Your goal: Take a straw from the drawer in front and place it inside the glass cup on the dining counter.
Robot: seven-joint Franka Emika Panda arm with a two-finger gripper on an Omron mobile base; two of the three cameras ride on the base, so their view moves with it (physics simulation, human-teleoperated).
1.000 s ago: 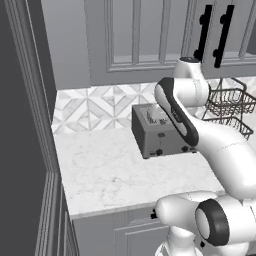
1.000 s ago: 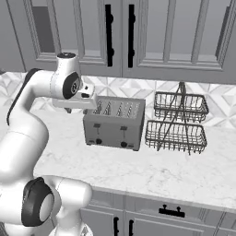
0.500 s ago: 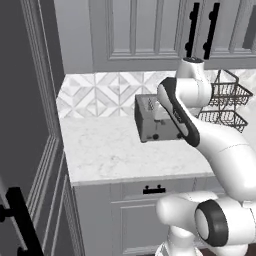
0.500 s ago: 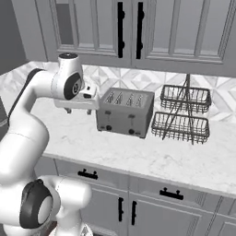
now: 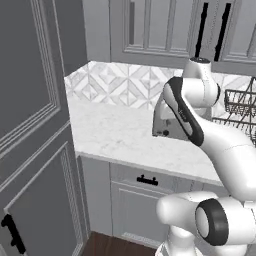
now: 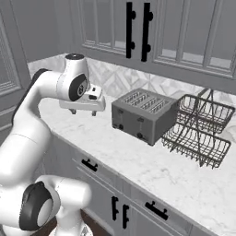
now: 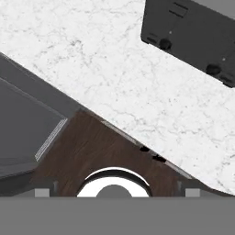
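Drawer (image 6: 90, 164) reaching is being approached with gripper (image 6: 90, 112) spread wide and empty; lowering to its handle is being called for.

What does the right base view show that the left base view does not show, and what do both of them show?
The right base view alone gives the open gripper, hanging above the counter with nothing held, the slotted top of the toaster, and the two-tier wire rack almost whole.

Both views give the tall grey panel at the counter's left end and the dark wood floor.

Both share the marble counter, the toaster, the patterned backsplash, the upper cabinets with black handles and the closed drawer front with a black handle.
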